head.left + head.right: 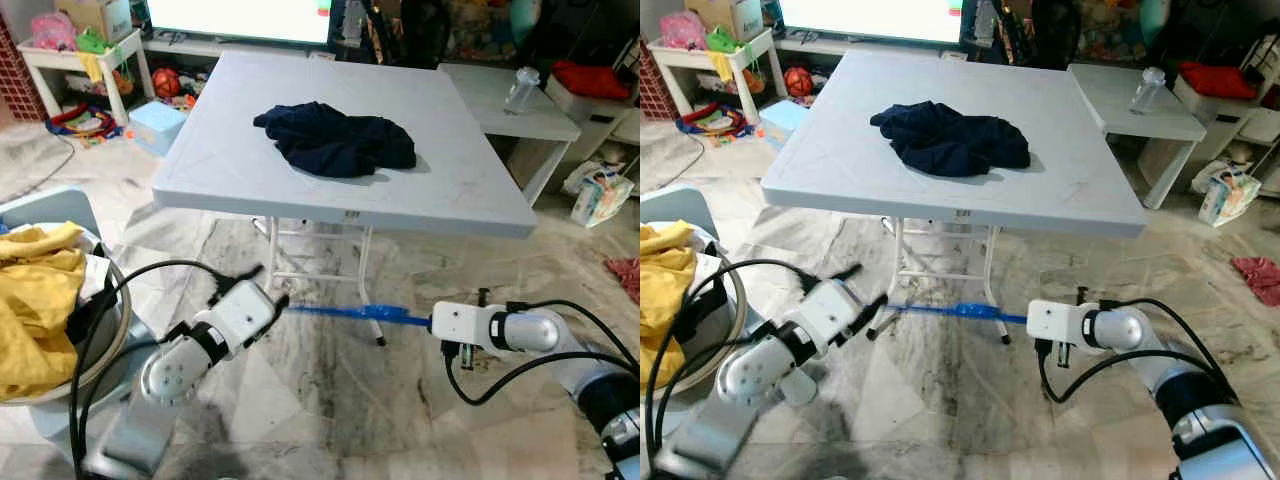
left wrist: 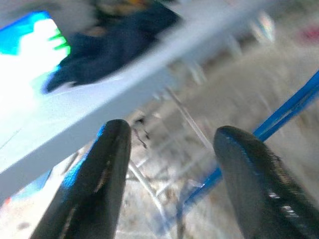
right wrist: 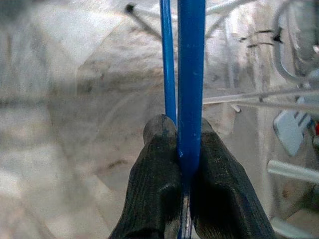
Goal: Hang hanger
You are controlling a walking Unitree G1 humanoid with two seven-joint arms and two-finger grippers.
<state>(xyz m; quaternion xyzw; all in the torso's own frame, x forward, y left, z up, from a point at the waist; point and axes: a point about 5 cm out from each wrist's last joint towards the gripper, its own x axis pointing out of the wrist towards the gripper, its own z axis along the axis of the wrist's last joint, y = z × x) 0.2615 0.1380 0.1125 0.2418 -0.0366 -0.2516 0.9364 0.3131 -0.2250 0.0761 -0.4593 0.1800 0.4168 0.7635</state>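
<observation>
Below table [image 1: 450, 190]: hanger [image 1: 350, 313] in right end effector [image 3: 180, 134]

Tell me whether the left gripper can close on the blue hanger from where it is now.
Probably yes. The left gripper is open, with the free end of the blue hanger just off its fingertips and nothing between them. The right gripper is clamped on the other end.

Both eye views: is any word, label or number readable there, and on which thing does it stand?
None can be read.
Table: a small sticker on its front edge, too small to read.
Bag on the floor: print too blurred to read.
Hanger, cloth: no text seen.
</observation>
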